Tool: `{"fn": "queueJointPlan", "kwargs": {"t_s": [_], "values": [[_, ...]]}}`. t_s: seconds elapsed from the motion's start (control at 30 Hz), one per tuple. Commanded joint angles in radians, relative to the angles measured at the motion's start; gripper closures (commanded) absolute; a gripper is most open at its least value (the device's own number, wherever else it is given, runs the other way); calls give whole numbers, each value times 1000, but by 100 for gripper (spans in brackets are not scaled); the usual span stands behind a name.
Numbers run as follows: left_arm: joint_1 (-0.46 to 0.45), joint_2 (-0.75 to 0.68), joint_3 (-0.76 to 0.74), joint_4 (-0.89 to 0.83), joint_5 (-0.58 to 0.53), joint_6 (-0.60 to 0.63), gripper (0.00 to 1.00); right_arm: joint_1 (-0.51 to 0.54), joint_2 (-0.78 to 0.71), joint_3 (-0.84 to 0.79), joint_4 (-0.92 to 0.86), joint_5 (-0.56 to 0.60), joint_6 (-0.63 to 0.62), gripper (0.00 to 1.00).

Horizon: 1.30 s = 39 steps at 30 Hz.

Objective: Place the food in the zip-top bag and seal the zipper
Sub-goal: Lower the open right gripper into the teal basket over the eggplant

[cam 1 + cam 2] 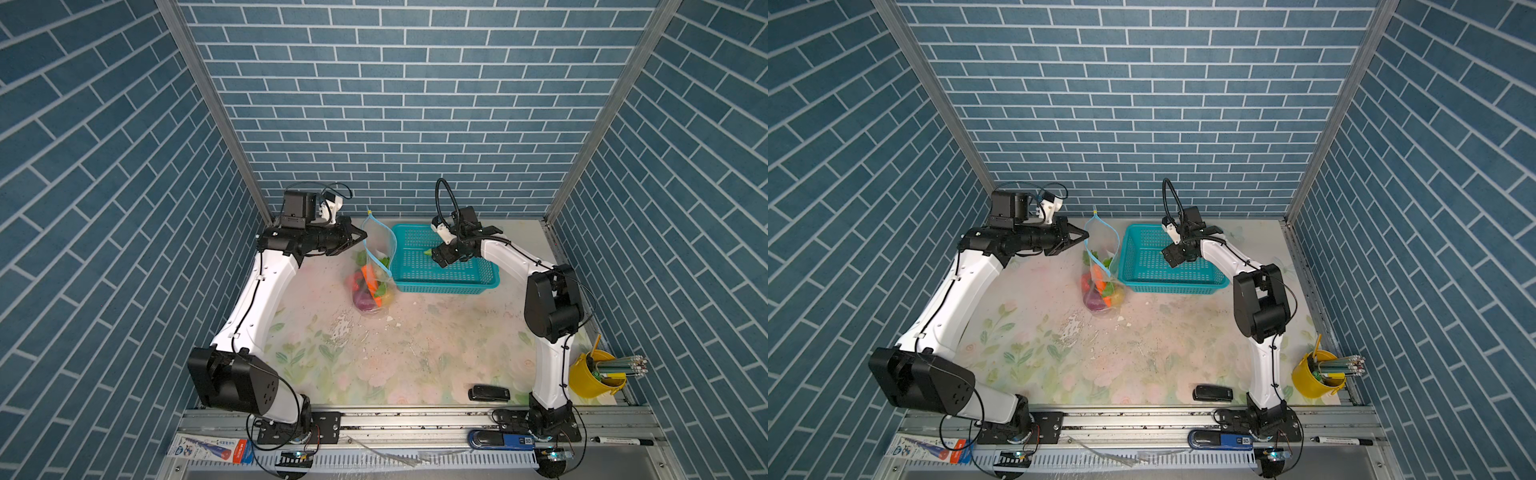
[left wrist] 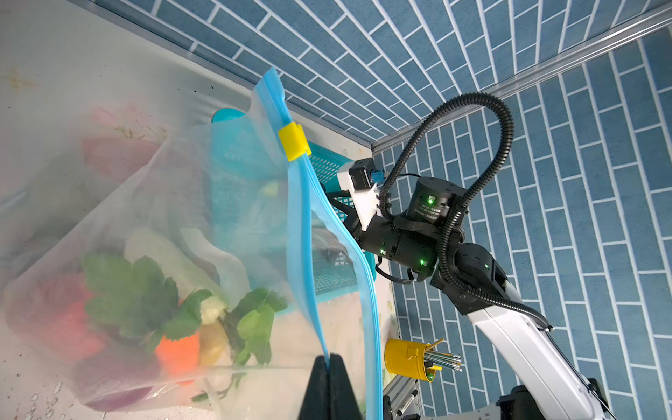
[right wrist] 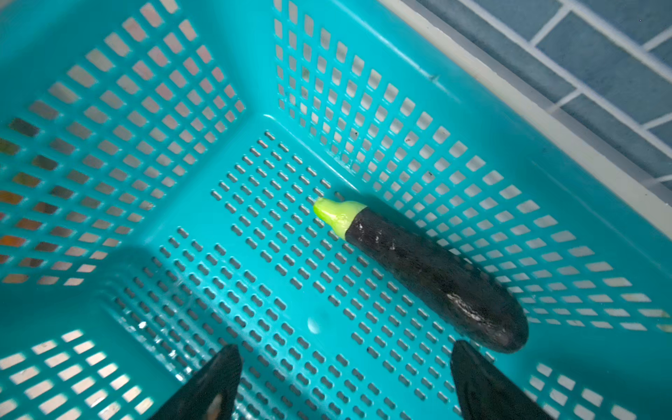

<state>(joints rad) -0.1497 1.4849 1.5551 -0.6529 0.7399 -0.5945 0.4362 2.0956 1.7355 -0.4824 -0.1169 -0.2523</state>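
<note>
The clear zip-top bag stands upright left of the teal basket. It holds food: an orange carrot, leafy greens and a purple onion. My left gripper is shut on one side of the light blue zipper, holding the mouth agape. The yellow slider sits at the strip's far end. A dark eggplant with a green stem lies on the basket floor. My right gripper hangs open well above that floor, still above the eggplant.
The teal perforated basket sits against the back wall. A yellow bucket of pencils stands at the right front, a black stapler near the front edge. A marker lies on the rail.
</note>
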Motion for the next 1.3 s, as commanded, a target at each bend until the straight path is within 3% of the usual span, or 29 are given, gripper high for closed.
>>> {"fn": "queueJointPlan", "kwargs": {"t_s": [0.0,0.33,0.77,1.27], "values": [[-11,4,-5,13,18,4,100,-7,53,87,-38,13,-78,9],[-12,9,-9,11,19,5,100,-30,220,280,-156,103,-178,8],[-14,15,-3,9,19,4,100,-37,300,336,-211,97,-189,9],[-14,12,-1,11,14,1,100,-34,336,404,-350,35,-144,27]]}}
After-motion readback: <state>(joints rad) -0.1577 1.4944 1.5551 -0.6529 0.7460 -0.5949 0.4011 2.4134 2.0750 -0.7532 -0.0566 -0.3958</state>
